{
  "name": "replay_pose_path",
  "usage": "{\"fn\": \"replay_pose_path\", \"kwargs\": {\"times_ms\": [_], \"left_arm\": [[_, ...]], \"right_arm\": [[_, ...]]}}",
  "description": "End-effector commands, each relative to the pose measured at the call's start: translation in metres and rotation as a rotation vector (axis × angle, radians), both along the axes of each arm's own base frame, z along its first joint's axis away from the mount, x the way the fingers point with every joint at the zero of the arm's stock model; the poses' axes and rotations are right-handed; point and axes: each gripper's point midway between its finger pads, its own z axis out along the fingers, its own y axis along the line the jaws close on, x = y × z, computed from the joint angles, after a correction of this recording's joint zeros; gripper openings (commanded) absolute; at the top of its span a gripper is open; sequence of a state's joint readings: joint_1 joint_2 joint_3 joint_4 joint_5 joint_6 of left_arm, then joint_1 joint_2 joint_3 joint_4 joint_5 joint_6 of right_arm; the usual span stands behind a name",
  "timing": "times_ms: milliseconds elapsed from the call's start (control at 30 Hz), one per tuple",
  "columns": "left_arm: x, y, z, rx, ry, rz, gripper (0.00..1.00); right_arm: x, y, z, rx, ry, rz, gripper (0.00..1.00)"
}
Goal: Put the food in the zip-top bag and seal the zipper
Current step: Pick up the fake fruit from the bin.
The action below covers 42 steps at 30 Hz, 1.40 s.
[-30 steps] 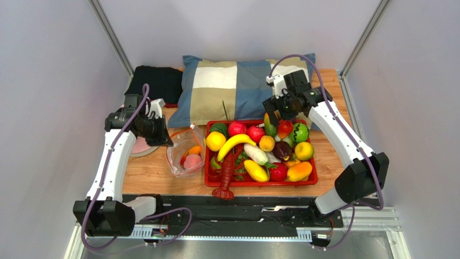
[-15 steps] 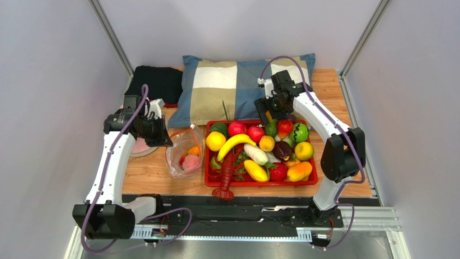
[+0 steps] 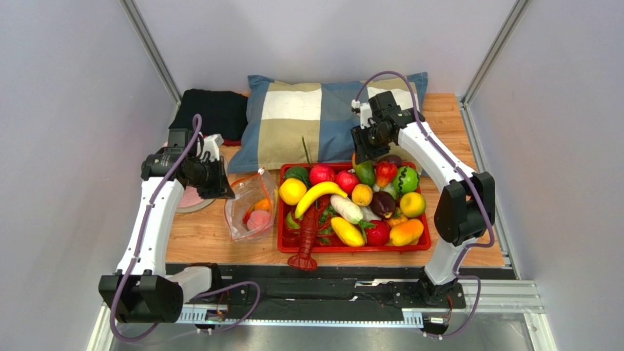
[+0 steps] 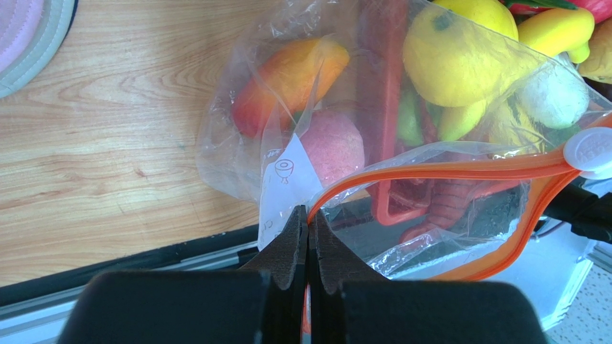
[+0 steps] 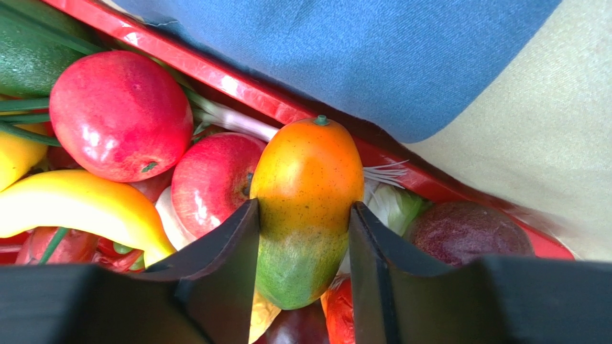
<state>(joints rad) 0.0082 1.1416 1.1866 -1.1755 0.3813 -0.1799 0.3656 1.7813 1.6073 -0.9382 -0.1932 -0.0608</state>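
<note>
Mango (image 5: 309, 201): smooth, glossy, orange fading to green; found at the far edge of the red tray (image 3: 351, 249), among piled toy fruit.
Right claw (image 5: 302, 215): fingers set against both sides of the mango, which is pinched.
Zip-top bag (image 4: 237, 143): thin, crinkled, clear; laid on the surface just left of the tray, with a pink peach (image 4: 332, 147) seen inside.
Zipper (image 4: 438, 170): narrow orange strip, parted and bowed.
Left claw (image 4: 309, 228): pressed together, with the bag's mouth edge pinched.
Surface (image 3: 198, 238): pale wood grain; a checked pillow (image 3: 307, 117) is laid along the far edge.
Room: plain grey walls (image 3: 73, 110) on three sides.
</note>
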Motion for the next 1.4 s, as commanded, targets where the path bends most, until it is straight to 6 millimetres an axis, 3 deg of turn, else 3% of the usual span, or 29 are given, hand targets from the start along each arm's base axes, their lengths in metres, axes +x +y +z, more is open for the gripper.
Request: {"fn": "replay_pose_path", "kwargs": {"times_ms": [0,67,167,400,467,533,633,733,967,1067,1233,1300,1333,1367], "left_arm": [[0.005,-0.002,0.005,-0.006,-0.015,-0.004,0.0],[0.006,-0.002,0.005,-0.009,-0.013,-0.005,0.0],[0.005,-0.002,0.004,-0.009,-0.008,-0.007,0.0],[0.004,-0.001,0.004,-0.003,-0.011,-0.005,0.0],[0.004,-0.001,0.004,-0.003,-0.011,-0.005,0.0],[0.003,-0.001,0.004,-0.003,-0.011,-0.005,0.0],[0.003,-0.001,0.004,-0.005,-0.011,-0.007,0.0],[0.004,-0.001,0.004,-0.003,-0.01,-0.007,0.0],[0.004,-0.003,0.002,-0.012,0.002,-0.011,0.0],[0.004,-0.004,0.003,-0.022,0.005,-0.016,0.0],[0.004,-0.005,0.003,-0.027,0.008,-0.018,0.0],[0.004,-0.005,0.003,-0.027,0.012,-0.018,0.0],[0.005,-0.005,0.004,-0.027,0.008,-0.018,0.0],[0.005,-0.006,0.005,-0.028,0.006,-0.019,0.0]], "right_arm": [[0.002,0.01,0.036,0.08,-0.069,-0.008,0.53],[0.0,0.008,0.031,0.069,-0.061,-0.011,0.68],[-0.001,0.007,0.017,0.052,-0.035,-0.014,0.73],[-0.001,0.013,0.0,0.048,0.01,-0.007,0.74],[-0.001,0.017,0.002,0.055,0.012,0.0,0.67],[-0.001,0.019,0.011,0.07,-0.005,0.001,0.53],[-0.002,0.025,0.032,0.115,-0.041,0.016,0.43],[-0.011,0.037,0.05,0.199,-0.032,0.026,0.26],[-0.033,0.048,0.091,0.332,-0.073,0.079,0.01],[-0.04,0.056,0.11,0.4,-0.111,0.113,0.0],[-0.051,0.087,0.176,0.54,-0.335,0.232,0.0],[-0.05,0.092,0.187,0.517,-0.398,0.249,0.0],[-0.056,0.098,0.178,0.479,-0.371,0.267,0.21],[-0.05,0.094,0.169,0.421,-0.373,0.242,0.35]]}}
